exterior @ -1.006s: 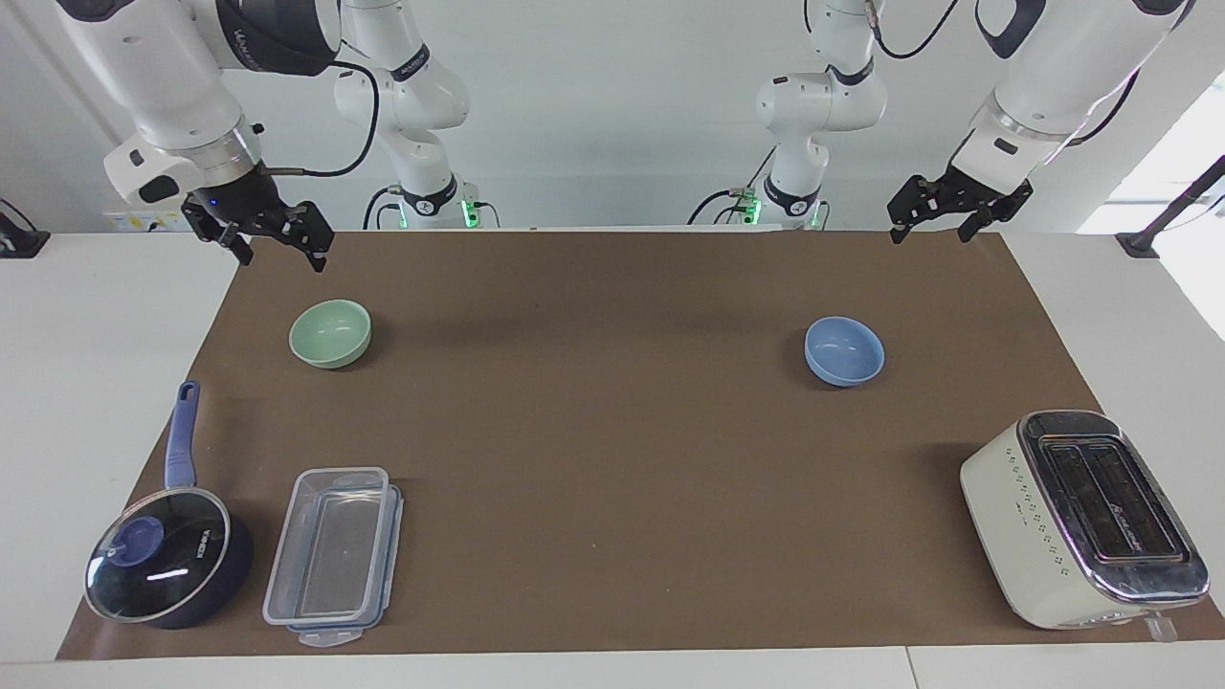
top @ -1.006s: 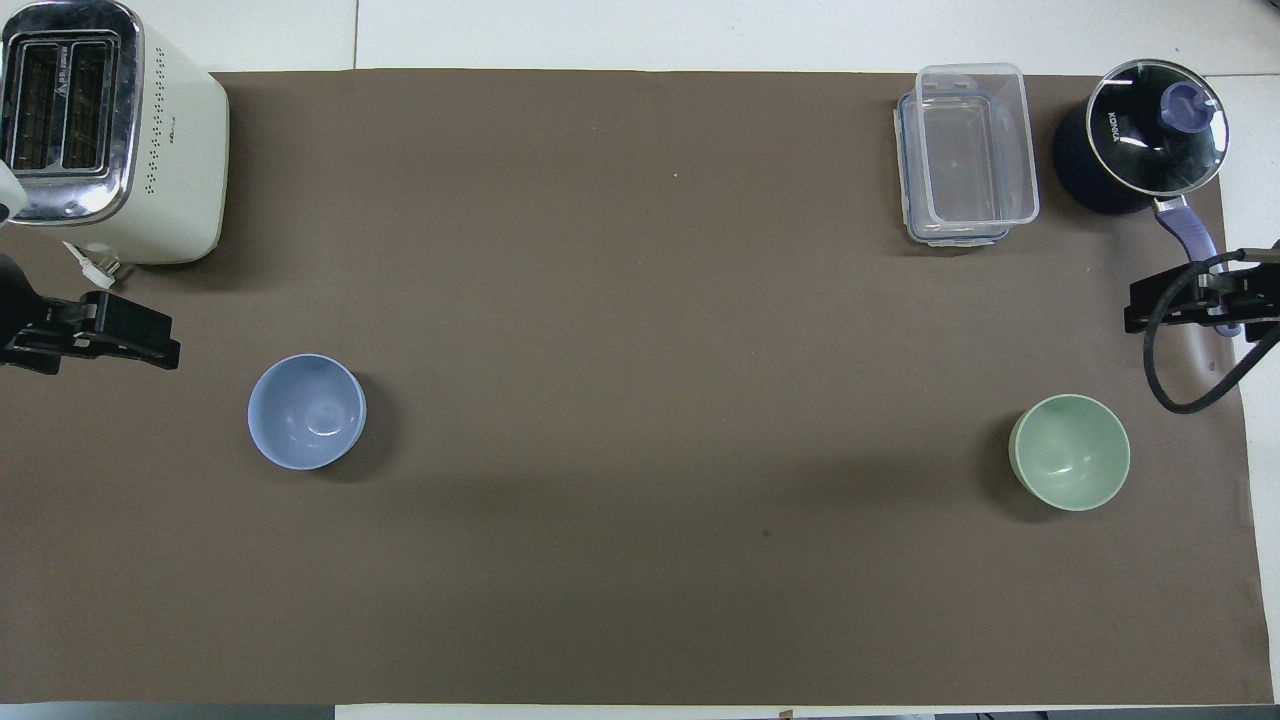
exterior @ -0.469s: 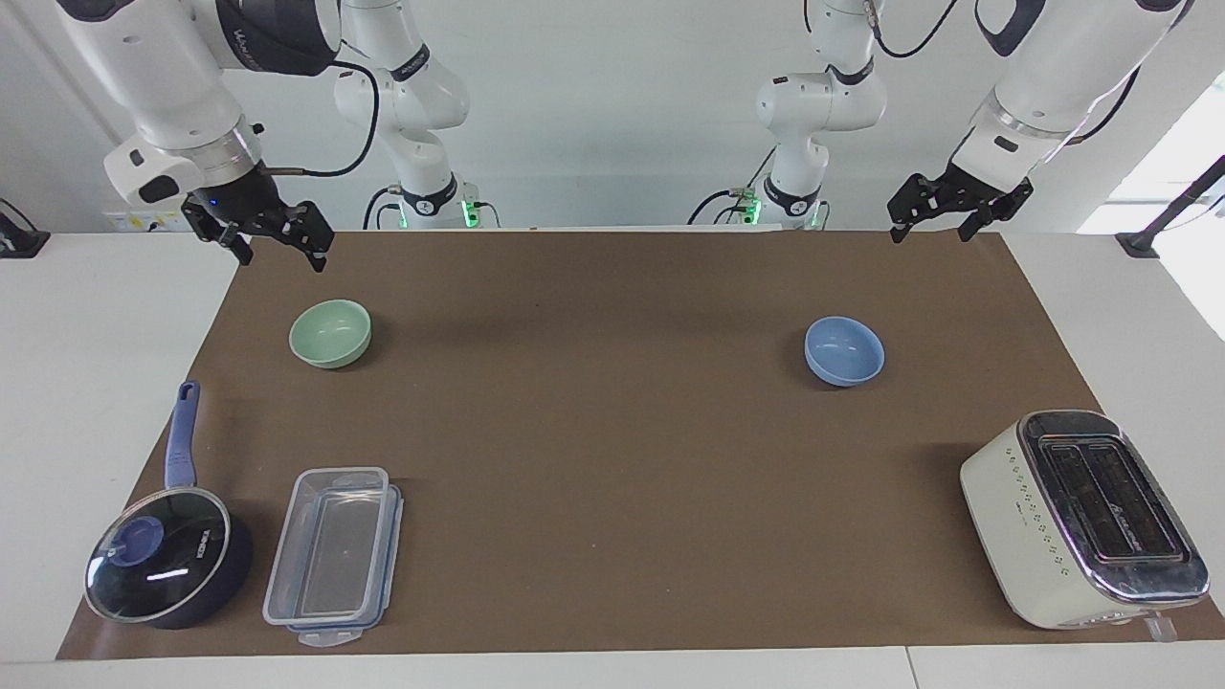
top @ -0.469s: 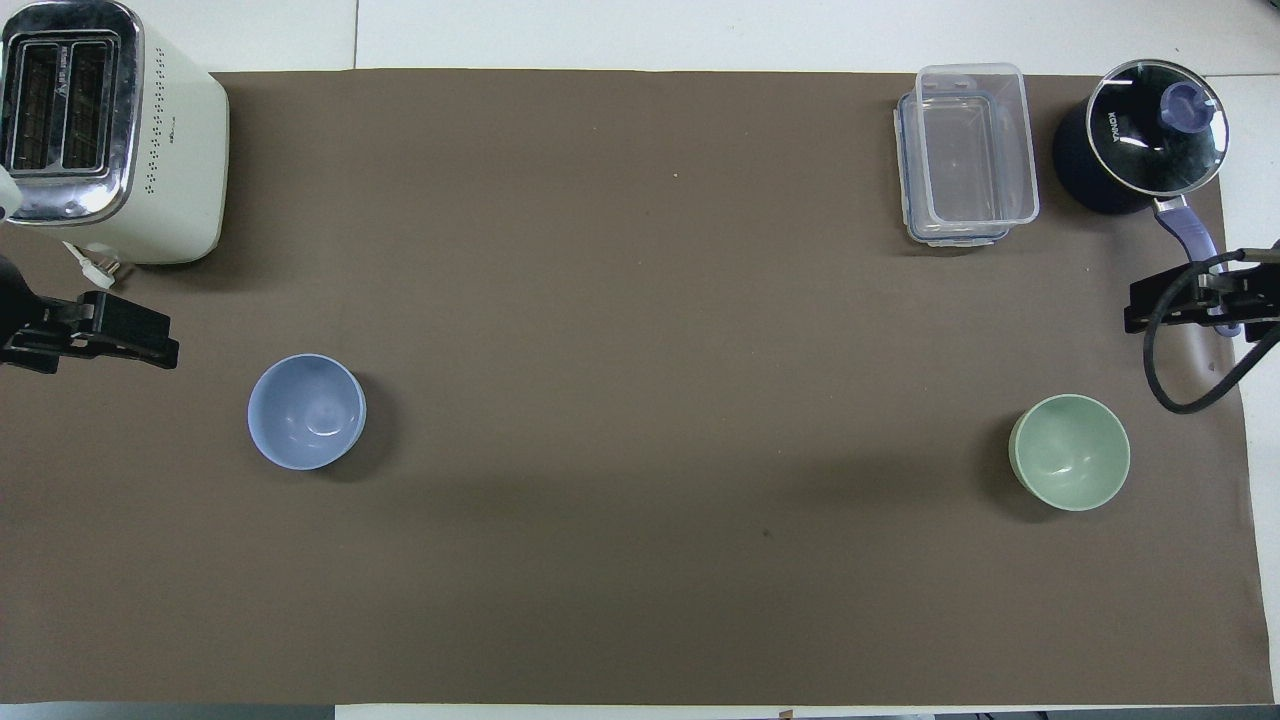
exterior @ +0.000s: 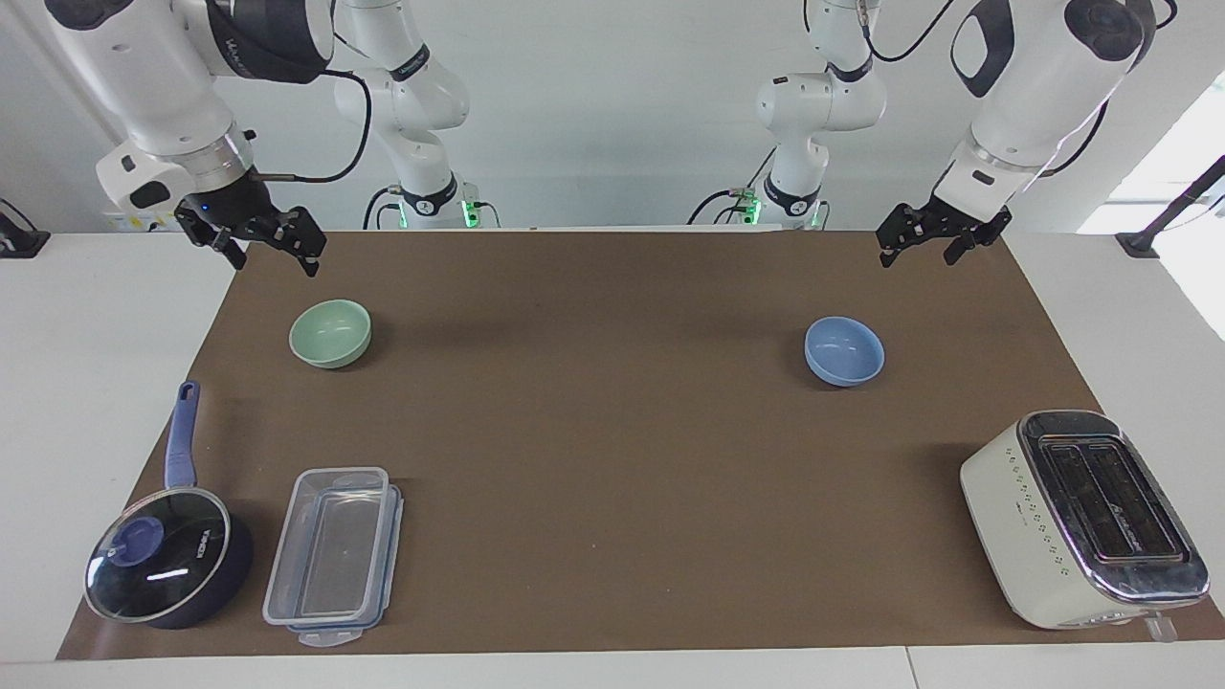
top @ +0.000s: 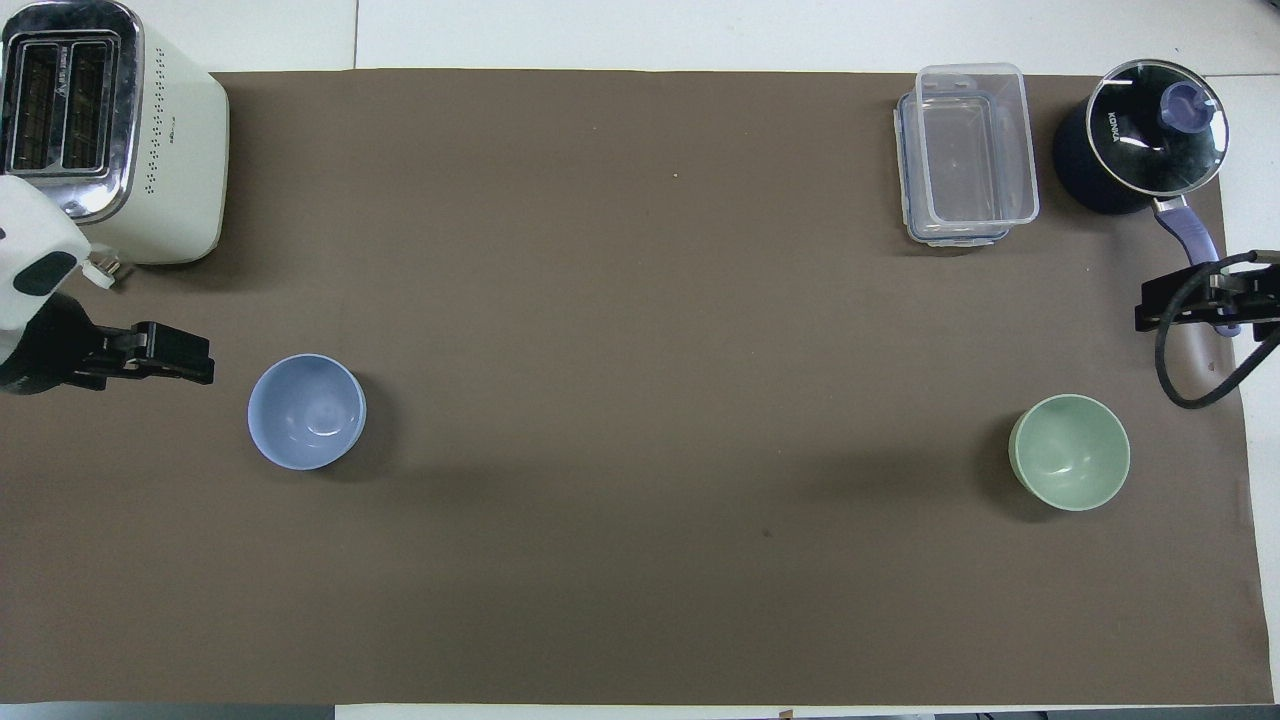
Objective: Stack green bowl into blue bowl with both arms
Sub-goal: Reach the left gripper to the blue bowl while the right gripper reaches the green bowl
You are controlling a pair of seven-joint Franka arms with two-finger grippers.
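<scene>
The green bowl (exterior: 330, 332) (top: 1069, 451) stands upright and empty on the brown mat toward the right arm's end. The blue bowl (exterior: 843, 350) (top: 306, 410) stands upright and empty toward the left arm's end. My right gripper (exterior: 274, 264) (top: 1195, 305) is open and empty, raised above the mat's edge beside the green bowl and apart from it. My left gripper (exterior: 919, 256) (top: 165, 355) is open and empty, raised above the mat beside the blue bowl and clear of it.
A cream toaster (exterior: 1081, 517) (top: 105, 130) sits farther from the robots than the blue bowl. A clear lidded box (exterior: 332, 555) (top: 965, 152) and a dark blue saucepan with a glass lid (exterior: 163, 565) (top: 1140, 135) lie farther out than the green bowl.
My left gripper has shifted a little toward the blue bowl. My right gripper has drifted slightly toward the table's end. Both bowls are where they were.
</scene>
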